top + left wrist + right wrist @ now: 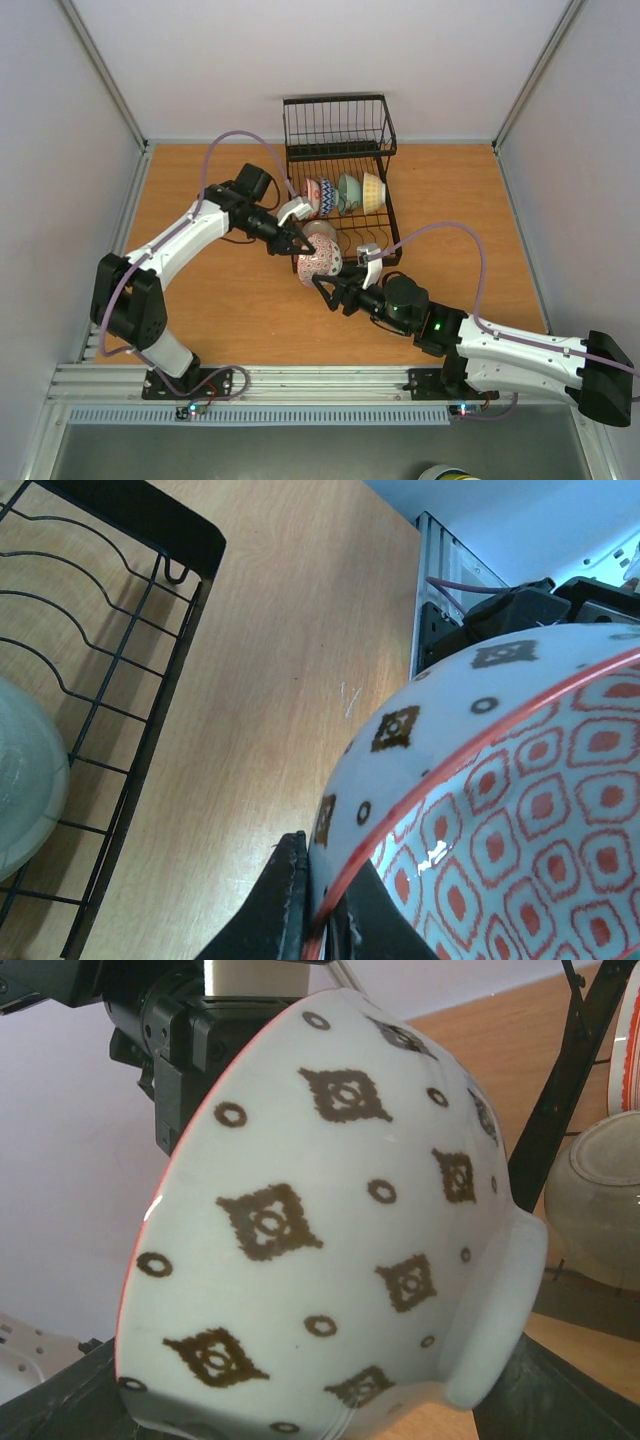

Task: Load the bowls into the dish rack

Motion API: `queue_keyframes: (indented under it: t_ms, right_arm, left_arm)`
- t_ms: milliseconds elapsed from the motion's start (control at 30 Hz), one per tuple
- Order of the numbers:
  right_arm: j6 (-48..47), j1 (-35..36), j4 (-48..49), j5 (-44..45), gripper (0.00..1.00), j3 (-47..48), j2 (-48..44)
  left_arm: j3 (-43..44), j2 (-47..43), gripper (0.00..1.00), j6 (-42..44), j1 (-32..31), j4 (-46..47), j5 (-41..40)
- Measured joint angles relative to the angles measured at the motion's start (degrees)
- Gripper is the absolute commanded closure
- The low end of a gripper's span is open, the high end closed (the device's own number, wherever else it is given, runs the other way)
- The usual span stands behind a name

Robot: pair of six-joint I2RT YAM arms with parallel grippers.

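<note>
A red-patterned bowl [320, 262] hangs tilted just in front of the black wire dish rack [340, 125]. My left gripper [293, 245] is shut on its red rim [470, 750], one finger inside and one outside. My right gripper [335, 282] straddles the same bowl [330, 1220] from the right. One of its fingers [70, 1400] lies against the rim and the other against the foot. Several bowls [345, 192] stand on edge in the rack's tines. A pale bowl [600, 1200] lies in the rack's near end [20, 780].
The rack's tall wire basket section [338, 122] stands at the back against the wall. Bare wooden tabletop [220, 300] lies to the left of the rack, which has a black front corner [150, 525]. Metal rails [300, 385] run along the near edge.
</note>
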Motion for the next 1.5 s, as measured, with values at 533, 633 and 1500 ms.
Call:
queue_keyframes:
  t_ms: [533,633,1500]
  right_arm:
    - [-3.13,0.24,-10.01,3.19,0.99,3.45,1.66]
    - [-3.89,0.24,-18.78,7.52,0.99,7.96,2.84]
    - [-8.37,-12.96,-67.3,18.67,0.98,48.3,37.77]
  left_arm:
    - [-3.04,-2.95,0.01,-1.42,-0.5,2.51,0.28]
    - [-4.83,-6.51,0.01,-2.75,-0.72,3.98,-1.84]
    - [-13.18,-18.73,0.01,-9.57,-0.68,19.04,-25.81]
